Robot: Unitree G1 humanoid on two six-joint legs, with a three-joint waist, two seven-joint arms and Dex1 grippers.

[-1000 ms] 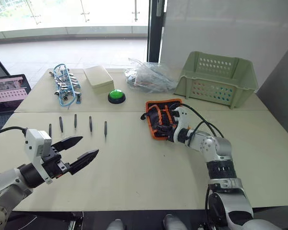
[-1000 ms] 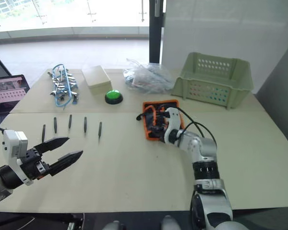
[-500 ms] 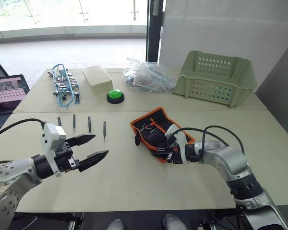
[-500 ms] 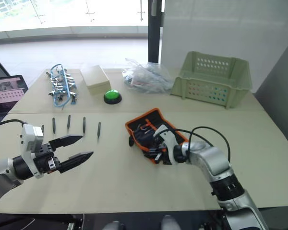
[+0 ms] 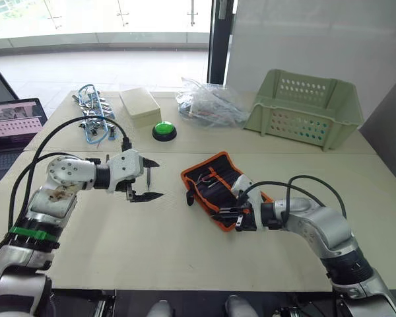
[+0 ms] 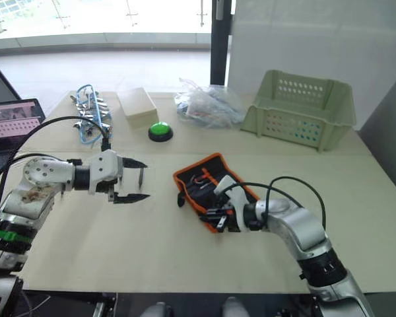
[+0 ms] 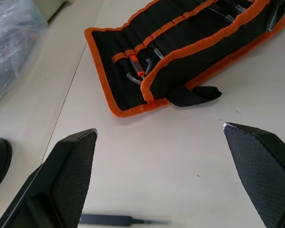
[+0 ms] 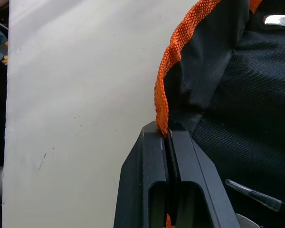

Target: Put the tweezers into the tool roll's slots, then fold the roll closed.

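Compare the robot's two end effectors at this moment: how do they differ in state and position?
The left end effector is open, holding nothing, over a tweezer; the right end effector is shut on the tool roll's orange edge. Left is beside the roll, apart from it; right touches it. Both have two black fingers.

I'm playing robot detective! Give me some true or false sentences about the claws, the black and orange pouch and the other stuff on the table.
1. The right claw is pinching the orange edge of the tool roll. True.
2. The left claw is shut tight. False: its fingers are spread wide open.
3. The tool roll lies inside the green basket. False: it lies on the table, in front of the basket.
4. A tweezer lies on the table close by the left claw. True.
5. The green button sits in front of the clear plastic bag. True.
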